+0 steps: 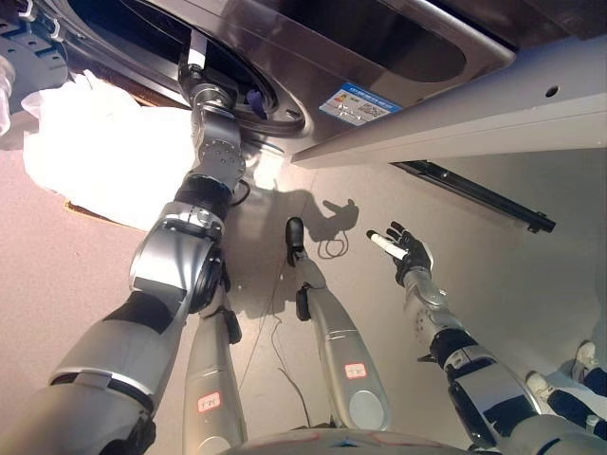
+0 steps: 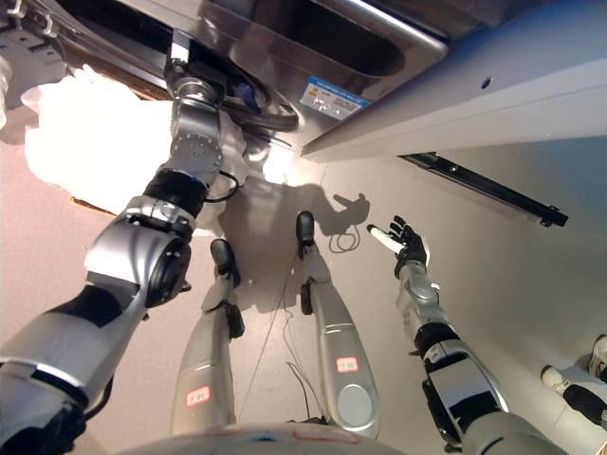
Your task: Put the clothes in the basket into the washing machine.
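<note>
The washing machine fills the top of the view, with its dark round opening at the upper left. My left arm reaches up into that opening, and its hand is hidden inside. A heap of white clothes lies to the left of the arm, below the opening. A grey slotted basket shows at the top left edge. My right hand hangs open over the floor at the right, away from the machine, and holds nothing.
A small dark blue thing sits at the opening's rim beside my left wrist. The white heap rests on a brown board. A black bar lies on the floor under the machine's front. A person's shoes show at the lower right.
</note>
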Robot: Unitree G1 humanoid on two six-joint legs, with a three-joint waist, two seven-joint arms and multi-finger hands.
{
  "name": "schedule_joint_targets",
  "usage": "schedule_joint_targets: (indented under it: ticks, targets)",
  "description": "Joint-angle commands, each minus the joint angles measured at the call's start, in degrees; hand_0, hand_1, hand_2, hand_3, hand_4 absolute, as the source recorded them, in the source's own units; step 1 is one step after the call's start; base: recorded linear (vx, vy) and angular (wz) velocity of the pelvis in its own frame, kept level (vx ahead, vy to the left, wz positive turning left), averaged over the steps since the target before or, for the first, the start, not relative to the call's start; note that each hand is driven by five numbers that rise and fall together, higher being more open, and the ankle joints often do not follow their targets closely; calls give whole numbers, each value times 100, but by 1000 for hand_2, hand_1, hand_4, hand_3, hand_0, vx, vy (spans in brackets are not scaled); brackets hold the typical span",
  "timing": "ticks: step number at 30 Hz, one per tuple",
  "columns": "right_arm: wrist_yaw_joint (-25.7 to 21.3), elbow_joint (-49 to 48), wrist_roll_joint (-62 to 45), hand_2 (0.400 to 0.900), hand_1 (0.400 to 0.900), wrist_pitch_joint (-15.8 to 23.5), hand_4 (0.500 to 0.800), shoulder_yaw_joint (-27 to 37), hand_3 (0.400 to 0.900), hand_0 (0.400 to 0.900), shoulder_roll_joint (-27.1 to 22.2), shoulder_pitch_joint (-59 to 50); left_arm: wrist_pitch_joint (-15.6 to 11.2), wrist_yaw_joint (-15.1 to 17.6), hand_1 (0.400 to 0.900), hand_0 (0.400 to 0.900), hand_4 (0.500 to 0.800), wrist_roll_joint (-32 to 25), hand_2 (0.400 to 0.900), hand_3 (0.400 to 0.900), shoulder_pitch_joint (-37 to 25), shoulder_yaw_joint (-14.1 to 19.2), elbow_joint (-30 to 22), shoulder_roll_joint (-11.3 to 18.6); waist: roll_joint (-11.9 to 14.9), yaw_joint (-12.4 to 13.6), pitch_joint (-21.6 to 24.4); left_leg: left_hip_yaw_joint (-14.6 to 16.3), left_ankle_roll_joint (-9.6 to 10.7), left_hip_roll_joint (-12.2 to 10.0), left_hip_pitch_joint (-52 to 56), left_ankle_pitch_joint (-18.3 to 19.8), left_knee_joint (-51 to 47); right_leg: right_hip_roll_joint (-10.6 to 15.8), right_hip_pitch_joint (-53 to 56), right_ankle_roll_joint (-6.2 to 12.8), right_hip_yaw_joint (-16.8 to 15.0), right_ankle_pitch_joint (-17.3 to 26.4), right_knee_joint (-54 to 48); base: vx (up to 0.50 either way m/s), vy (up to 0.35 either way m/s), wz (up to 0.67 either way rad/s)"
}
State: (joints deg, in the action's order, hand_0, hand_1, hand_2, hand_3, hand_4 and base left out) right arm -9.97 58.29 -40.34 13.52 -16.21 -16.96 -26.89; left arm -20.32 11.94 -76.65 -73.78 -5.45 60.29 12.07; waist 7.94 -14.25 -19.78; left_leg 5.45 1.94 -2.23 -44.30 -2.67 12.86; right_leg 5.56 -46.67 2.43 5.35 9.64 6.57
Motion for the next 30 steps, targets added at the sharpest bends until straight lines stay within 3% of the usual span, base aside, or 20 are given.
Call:
schedule_joint_targets:
  ticks: [1,9,12,19,21,22,23,25,26,30]
  targets:
    - [11,296,77,900,900,260,800,2,900,900,-277,859,-129,-602,900,900,800,7,900,900,243,-208,-123,-357,-258,-91,1202,-533,341,-104,85,-282,-437,-197,392,409,143,-182,69,17,6,-4]
    - [187,520,216,900,900,223,800,131,900,900,-273,1139,29,-1220,900,900,800,-299,900,900,739,-208,-276,-534,-395,-56,1299,-567,351,-55,56,-271,-446,-171,370,392,172,-211,66,4,-3,3]
    - [208,678,223,900,900,216,800,142,900,900,-260,1126,-37,-1161,900,900,800,-272,900,900,878,-153,-175,-540,-430,2,1328,-579,354,-39,85,-262,-450,-157,399,387,198,-205,68,-17,-2,4]
    - [220,812,266,900,900,165,800,154,900,900,-289,1029,127,-1263,900,900,800,-259,900,900,1144,-120,-50,-592,-430,92,1288,-605,411,-71,209,-329,-526,-136,544,401,320,-190,40,-29,-15,8]
    - [199,870,265,900,900,152,800,167,900,900,-279,1013,33,-1068,900,900,800,-31,900,900,1170,-132,8,-501,-427,113,1273,-619,415,-75,220,-343,-525,-135,573,398,342,-189,37,-76,-18,14]
    - [156,890,295,900,900,154,800,140,900,900,-272,1021,-71,-745,900,900,800,424,900,900,1200,-211,117,-359,-405,141,1212,-585,393,-49,150,-526,-490,-96,543,348,421,-52,43,-147,-21,24]
    - [82,930,272,900,900,139,800,52,900,900,-268,899,124,-195,900,900,800,1235,900,900,1158,-395,638,-173,-415,204,1185,-621,389,-56,168,-573,-500,-90,589,335,465,-65,60,-159,-14,28]
    - [-122,1056,243,900,900,89,800,-41,900,900,-262,423,478,284,900,900,800,2187,900,900,877,-659,1301,22,-441,289,1126,-650,392,-67,210,-635,-517,-68,660,326,519,-70,75,-50,3,20]
    - [-238,1104,293,900,900,98,800,-118,900,900,-197,238,692,453,900,900,800,2963,900,900,713,-920,1553,91,-460,329,1075,-659,394,-68,242,-668,-526,-59,691,325,553,-71,94,-52,17,15]
    - [-435,1267,199,900,900,46,800,-60,900,900,-132,-350,950,1069,900,900,800,4246,900,900,873,-1136,1772,256,-452,526,922,-729,400,-79,438,-729,-582,-33,870,301,656,-144,190,-39,8,17]
